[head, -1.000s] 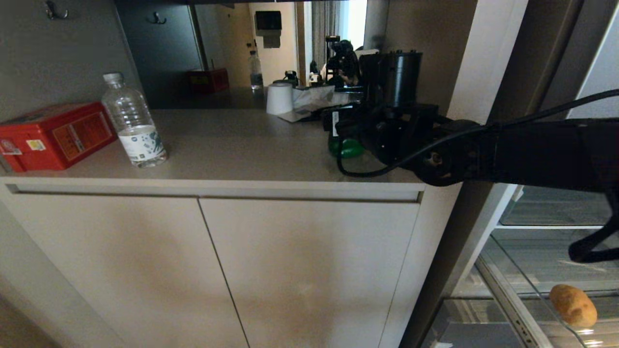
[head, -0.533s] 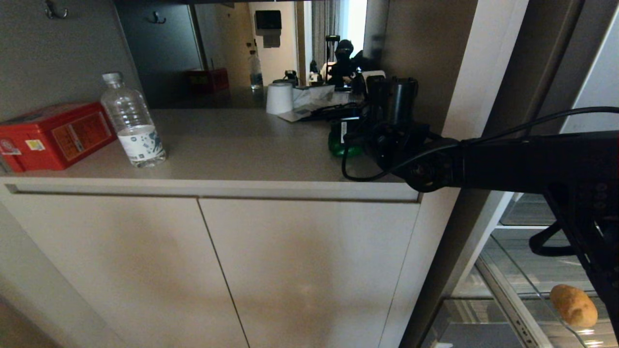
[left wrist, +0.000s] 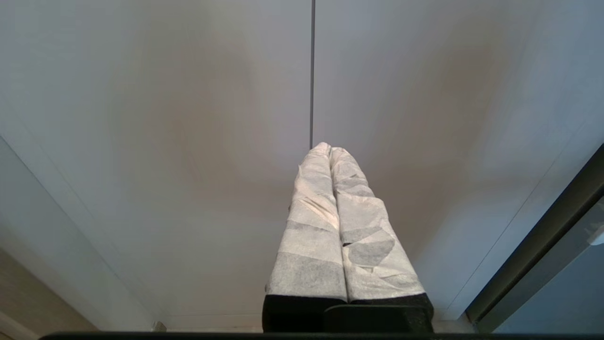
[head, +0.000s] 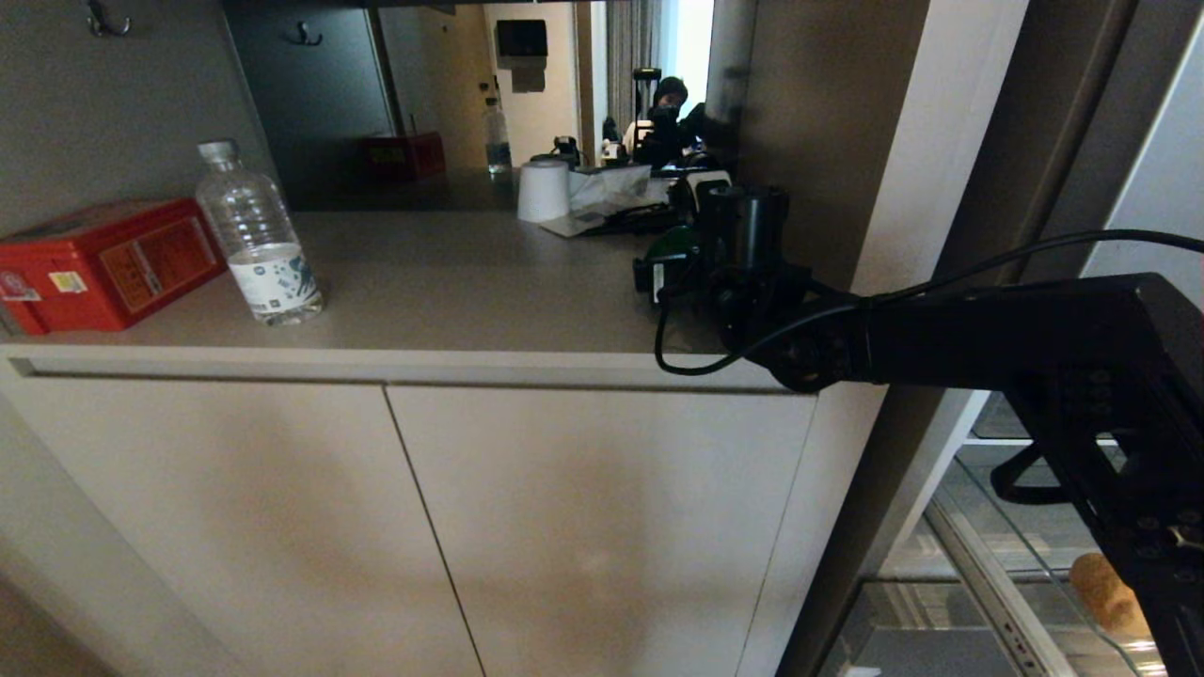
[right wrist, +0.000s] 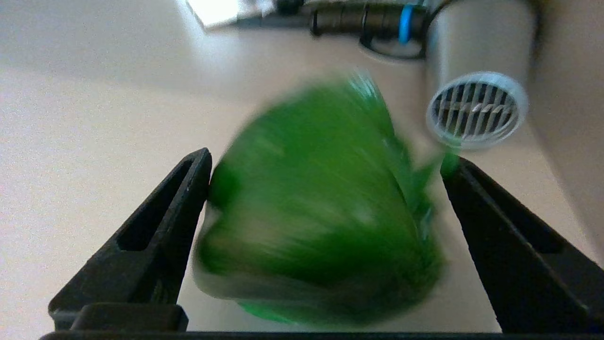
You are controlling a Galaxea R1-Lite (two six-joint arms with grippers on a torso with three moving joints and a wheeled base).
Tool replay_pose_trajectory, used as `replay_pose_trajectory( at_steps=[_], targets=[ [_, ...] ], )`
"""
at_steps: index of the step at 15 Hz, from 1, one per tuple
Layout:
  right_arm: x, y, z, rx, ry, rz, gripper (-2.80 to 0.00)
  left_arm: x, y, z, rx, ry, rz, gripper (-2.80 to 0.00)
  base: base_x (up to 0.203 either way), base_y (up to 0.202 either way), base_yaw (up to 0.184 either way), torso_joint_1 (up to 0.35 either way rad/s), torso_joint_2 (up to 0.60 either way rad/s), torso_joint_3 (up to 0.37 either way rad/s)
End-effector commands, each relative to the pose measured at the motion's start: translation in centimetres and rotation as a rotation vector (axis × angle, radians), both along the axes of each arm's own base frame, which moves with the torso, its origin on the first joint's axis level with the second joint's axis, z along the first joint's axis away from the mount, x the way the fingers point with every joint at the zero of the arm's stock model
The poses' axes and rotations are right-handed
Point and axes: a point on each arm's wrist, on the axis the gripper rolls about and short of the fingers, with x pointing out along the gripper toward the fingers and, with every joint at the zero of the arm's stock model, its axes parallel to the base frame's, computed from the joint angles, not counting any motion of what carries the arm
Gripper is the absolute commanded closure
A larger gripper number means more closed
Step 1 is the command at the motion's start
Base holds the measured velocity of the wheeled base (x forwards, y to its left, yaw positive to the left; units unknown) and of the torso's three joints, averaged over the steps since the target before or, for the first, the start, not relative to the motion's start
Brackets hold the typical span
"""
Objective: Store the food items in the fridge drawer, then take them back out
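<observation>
Since a second ago your right arm has swung so its elbow drops in front of the fridge drawer, half hiding the potato that lies in the see-through bin, while its wrist has come down lower over the counter. You have the right gripper spread wide, one black finger on each side of the green bell pepper, which sits blurred on the countertop; whether either finger touches it is unclear. Your left gripper hangs parked before the cabinet doors, padded fingers pressed together. Well left on the counter stand the red box and water bottle.
</observation>
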Motion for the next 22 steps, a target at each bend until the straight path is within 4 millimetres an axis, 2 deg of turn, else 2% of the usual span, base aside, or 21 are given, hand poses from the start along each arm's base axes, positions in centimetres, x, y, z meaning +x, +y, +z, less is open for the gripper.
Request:
replay_pose_trajectory(
  at_steps=[1, 5, 6, 13, 16, 19, 22],
  targets=[
    [0.3, 0.2, -0.7, -0.009, 0.010, 0.000, -2.80, 0.0, 0.0, 0.0, 0.000, -0.001, 0.000, 0.00, 0.000, 0.000, 0.000, 0.000, 0.00, 0.000],
    [0.3, 0.2, -0.8, -0.007, 0.011, 0.005, -2.80, 0.0, 0.0, 0.0, 0.000, -0.001, 0.000, 0.00, 0.000, 0.000, 0.000, 0.000, 0.00, 0.000],
    [0.3, 0.2, -0.8, -0.007, 0.011, 0.005, 0.00, 0.0, 0.0, 0.0, 0.000, 0.001, 0.000, 0.00, 0.000, 0.000, 0.000, 0.000, 0.00, 0.000],
    [-0.1, 0.0, 0.0, 0.011, -0.008, -0.004, 0.00, 0.0, 0.0, 0.0, 0.000, 0.000, 0.000, 0.00, 0.000, 0.000, 0.000, 0.000, 0.00, 0.000],
    [-1.4, -0.5, 2.5, 0.035, -0.042, -0.002, 0.00, 0.0, 0.0, 0.0, 0.000, -0.001, 0.000, 0.00, 0.000, 0.000, 0.000, 0.000, 0.00, 0.000],
    [-4.7, -1.2, 3.7, 0.022, -0.013, 0.020, 0.00, 0.0, 0.0, 0.0, 0.000, -0.001, 0.000, 0.00, 0.000, 0.000, 0.000, 0.000, 0.00, 0.000],
    [-11.3, -2.6, 3.4, -0.020, 0.079, 0.090, 0.00, 0.0, 0.0, 0.0, 0.000, -0.001, 0.000, 0.00, 0.000, 0.000, 0.000, 0.000, 0.00, 0.000]
  ],
)
